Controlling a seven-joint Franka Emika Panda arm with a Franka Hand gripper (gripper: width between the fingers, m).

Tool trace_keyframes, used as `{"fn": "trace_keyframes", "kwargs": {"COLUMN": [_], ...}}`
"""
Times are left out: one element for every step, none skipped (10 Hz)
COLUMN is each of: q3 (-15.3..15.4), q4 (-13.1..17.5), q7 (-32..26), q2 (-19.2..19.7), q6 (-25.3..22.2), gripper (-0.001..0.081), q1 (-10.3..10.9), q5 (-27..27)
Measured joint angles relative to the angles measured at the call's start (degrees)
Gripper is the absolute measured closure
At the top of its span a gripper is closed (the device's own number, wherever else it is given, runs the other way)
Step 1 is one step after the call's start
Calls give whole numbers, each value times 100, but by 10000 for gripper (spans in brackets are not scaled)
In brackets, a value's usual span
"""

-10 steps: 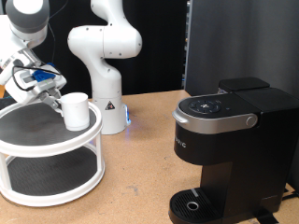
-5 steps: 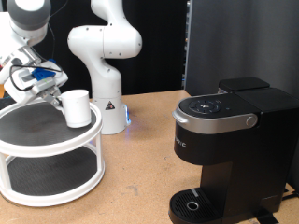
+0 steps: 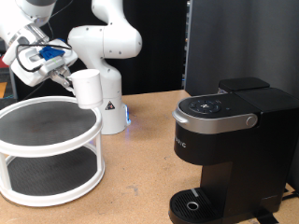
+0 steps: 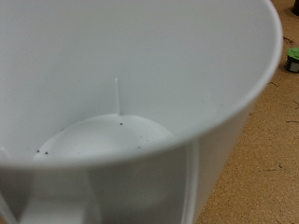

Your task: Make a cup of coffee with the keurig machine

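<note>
The gripper (image 3: pixel 67 78) grips the cup (image 3: pixel 88 87) by its handle, at the side (fingers poorly visible), above the round shelf (image 3: pixel 47 140), well apart from the keurig machine (image 3: pixel 229 149); level carrying seems wise.

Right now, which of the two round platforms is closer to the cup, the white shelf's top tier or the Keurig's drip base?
The two-tier shelf's top tier: the cup, held by the gripper, is just above its edge. The keurig machine has its drip base far off.

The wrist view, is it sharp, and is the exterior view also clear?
Wrist view: the cup fills the frame, soft and evenly lit, dark specks inside. Exterior view: the gripper looks slightly blurred at the cup; the keurig machine is sharp, with dull highlights.
</note>
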Motion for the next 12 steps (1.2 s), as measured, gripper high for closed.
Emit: {"fn": "trace_keyframes", "kwargs": {"q3": [-20, -22, 23, 139, 289, 432, 569, 697, 836, 973, 1094, 1196], "q4": [-6, -31, -120, -248, -333, -353, -349, -330, -300, -268, -223, -175], "q7": [-5, -1, 32, 64, 112, 155, 169, 169, 169, 167, 141, 76], "q2": [11, 22, 31, 50, 111, 206, 325, 459, 608, 762, 919, 1071], "q6": [-8, -12, 150, 546, 992, 1378, 1726, 2019, 2315, 2599, 2842, 3026], "gripper": [738, 738, 738, 738, 738, 738, 738, 738, 738, 738, 738, 738], "q1": [1, 3, 23, 123, 306, 518, 741, 955, 1160, 1363, 1578, 1788], "q5": [-7, -2, 115, 448, 862, 1271, 1665, 2007, 2321, 2642, 2979, 3303]}}
